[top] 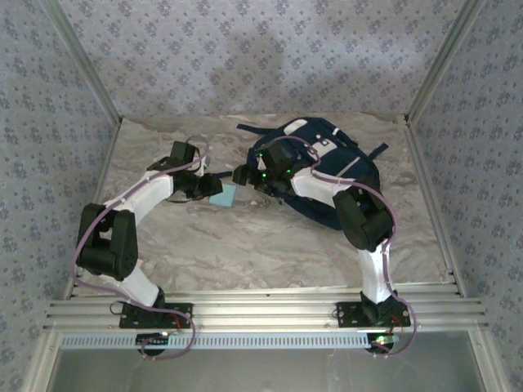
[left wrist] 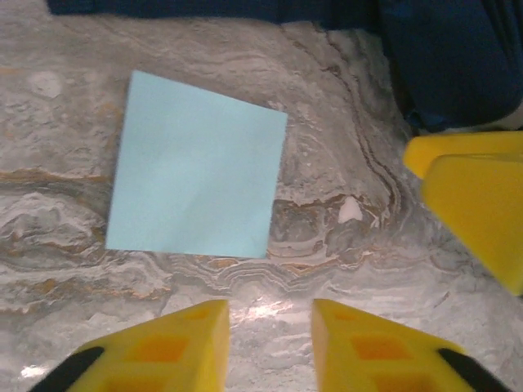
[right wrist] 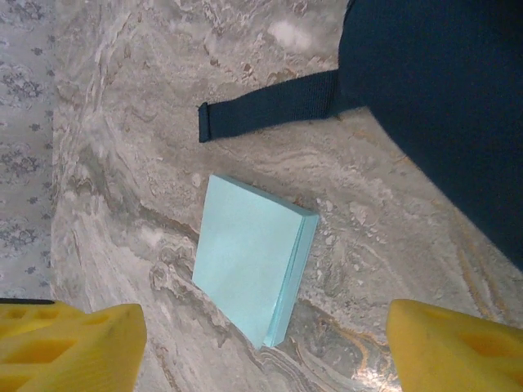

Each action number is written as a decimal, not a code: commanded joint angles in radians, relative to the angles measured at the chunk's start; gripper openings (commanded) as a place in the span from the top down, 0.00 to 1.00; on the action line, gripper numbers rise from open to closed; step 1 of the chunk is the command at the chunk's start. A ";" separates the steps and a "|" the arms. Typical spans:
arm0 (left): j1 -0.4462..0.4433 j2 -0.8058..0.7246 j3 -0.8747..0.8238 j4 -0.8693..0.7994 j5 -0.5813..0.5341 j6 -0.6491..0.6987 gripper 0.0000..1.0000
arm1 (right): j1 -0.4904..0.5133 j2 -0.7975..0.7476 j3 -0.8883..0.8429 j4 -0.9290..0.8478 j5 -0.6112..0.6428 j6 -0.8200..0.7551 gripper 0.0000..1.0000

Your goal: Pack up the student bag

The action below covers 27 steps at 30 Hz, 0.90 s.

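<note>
Showing pale blue on the notepad [right wrist: 253, 269], navy with white stripes on the student bag [top: 310, 131], yellow on the left claw [left wrist: 270, 343] and right claw [right wrist: 261, 359], grey-beige marbling across the worktop [top: 245, 245], lilac floral print on the walls [top: 245, 49].

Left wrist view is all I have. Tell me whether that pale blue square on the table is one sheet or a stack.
Observer: A stack. The right wrist view catches the pale blue pad at an angle, and its edge shows thickness. It lies flat on the table.
Operator: Give me its place relative to the bag.
Observer: From above, it lies just left of the student bag, between the left hand and the right hand.
Operator: Report the right hand's grip.
Observer: Open wide, nothing held.
</note>
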 commanded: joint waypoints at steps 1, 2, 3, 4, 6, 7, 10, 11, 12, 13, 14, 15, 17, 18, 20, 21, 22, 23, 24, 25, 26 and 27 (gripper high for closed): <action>0.030 0.035 0.016 0.014 -0.038 -0.011 0.55 | 0.018 -0.005 0.013 -0.039 0.007 -0.007 0.25; 0.036 0.044 0.014 0.027 -0.040 -0.013 0.51 | 0.024 0.005 0.019 -0.041 0.005 -0.003 0.26; 0.043 0.058 0.016 0.039 -0.048 -0.013 0.47 | 0.030 0.014 0.028 -0.041 0.005 0.005 0.28; 0.048 0.073 0.020 0.048 -0.056 -0.014 0.45 | 0.036 0.028 0.038 -0.046 0.009 0.009 0.30; 0.057 0.105 0.032 0.065 -0.055 -0.012 0.43 | 0.046 0.058 0.062 -0.053 0.004 0.019 0.32; 0.062 0.121 0.035 0.075 -0.055 -0.013 0.43 | 0.052 0.072 0.074 -0.054 0.003 0.026 0.34; 0.068 0.165 0.044 0.106 -0.049 -0.013 0.43 | 0.065 0.117 0.114 -0.063 0.010 0.040 0.36; 0.068 0.178 0.048 0.109 -0.049 -0.013 0.43 | 0.068 0.130 0.127 -0.068 0.010 0.044 0.37; 0.071 0.194 0.052 0.114 -0.047 -0.014 0.44 | 0.070 0.144 0.142 -0.078 0.013 0.048 0.39; 0.073 0.209 0.053 0.120 -0.044 -0.017 0.44 | 0.073 0.155 0.154 -0.087 0.020 0.048 0.40; 0.075 0.220 0.054 0.128 -0.037 -0.021 0.45 | 0.075 0.162 0.162 -0.092 0.023 0.049 0.41; 0.077 0.233 0.055 0.138 -0.023 -0.025 0.48 | 0.077 0.171 0.169 -0.101 0.031 0.053 0.43; 0.079 0.256 0.059 0.150 -0.001 -0.035 0.59 | 0.079 0.182 0.177 -0.115 0.048 0.055 0.45; 0.079 0.266 0.057 0.155 0.012 -0.043 0.66 | 0.081 0.188 0.180 -0.122 0.056 0.059 0.46; 0.079 0.276 0.046 0.177 0.046 -0.058 0.74 | 0.084 0.199 0.181 -0.120 0.061 0.066 0.48; 0.077 0.278 0.035 0.188 0.066 -0.068 0.76 | 0.085 0.206 0.183 -0.117 0.060 0.071 0.50; 0.077 0.276 0.023 0.207 0.084 -0.078 0.78 | 0.087 0.212 0.189 -0.115 0.059 0.075 0.53; 0.076 0.274 0.011 0.217 0.100 -0.088 0.78 | 0.090 0.218 0.193 -0.112 0.055 0.078 0.56; 0.073 0.270 -0.001 0.229 0.110 -0.096 0.78 | 0.093 0.223 0.196 -0.101 0.051 0.085 0.60; 0.070 0.265 -0.011 0.239 0.121 -0.104 0.79 | 0.096 0.225 0.197 -0.092 0.048 0.088 0.63; 0.066 0.261 -0.021 0.250 0.130 -0.112 0.79 | 0.097 0.228 0.201 -0.084 0.047 0.092 0.65; 0.061 0.259 -0.030 0.261 0.144 -0.120 0.79 | 0.099 0.229 0.205 -0.079 0.044 0.094 0.67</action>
